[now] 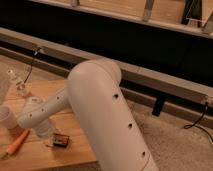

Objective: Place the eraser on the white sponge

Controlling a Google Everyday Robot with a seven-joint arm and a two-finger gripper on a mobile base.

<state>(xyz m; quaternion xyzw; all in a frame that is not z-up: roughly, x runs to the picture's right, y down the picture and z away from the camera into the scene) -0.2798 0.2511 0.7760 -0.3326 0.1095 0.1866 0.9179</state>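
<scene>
A wooden table (47,158) fills the lower left of the frame. Its left and near sides are cut off by the frame, and its right edge is mostly hidden behind the arm (102,117). Right of the table lies open speckled floor (170,137). A long pale ledge (150,77) crosses the frame behind it, below a dark wall.

The arm is smooth, white and tube-shaped with small dark holes. It rises thick from the bottom centre, bends at a rounded elbow and narrows toward the lower left, covering much of the tabletop.

The gripper (46,135) points down at the table at the arm's lower-left end. Whether it is open or closed cannot be told, nor whether it has anything in its hold.

The eraser (61,141) — a small, flat, dark bar with a pale face and reddish edging — is seen just right of the gripper and low beside it. Whether the two touch cannot be told.

An orange carrot (18,142) lies tilted on the table left of the gripper, with bare wood between them. A white cup (6,118) stands at the left edge, above the carrot. The strip of wood along the bottom of the frame is open.
</scene>
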